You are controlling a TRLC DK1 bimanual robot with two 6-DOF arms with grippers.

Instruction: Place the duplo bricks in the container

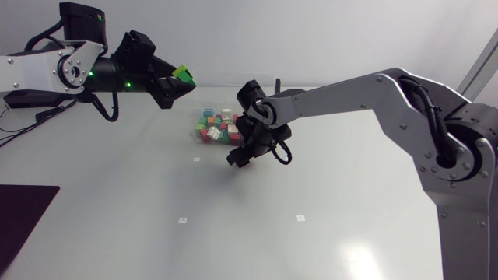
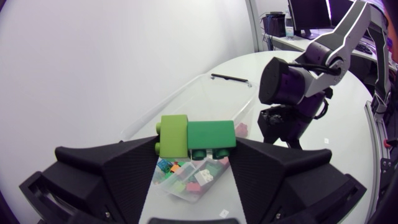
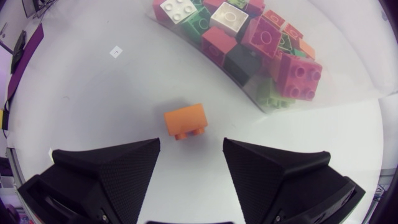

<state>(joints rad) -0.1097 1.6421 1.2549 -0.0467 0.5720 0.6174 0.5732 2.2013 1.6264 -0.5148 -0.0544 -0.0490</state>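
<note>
My left gripper is raised above and to the left of the clear container. It is shut on a light green brick joined to a darker green brick, and the container lies below them. My right gripper is low over the table by the container's near side. Its fingers stand open, and an orange brick lies on the table just ahead of the fingertips, untouched. Several bricks of mixed colours fill the container. The head view does not show the orange brick.
A dark mat lies at the table's front left corner. Small white markers dot the tabletop. A thin black rod lies on the end rim of a clear plastic box behind the container. My right arm stands close beside the container.
</note>
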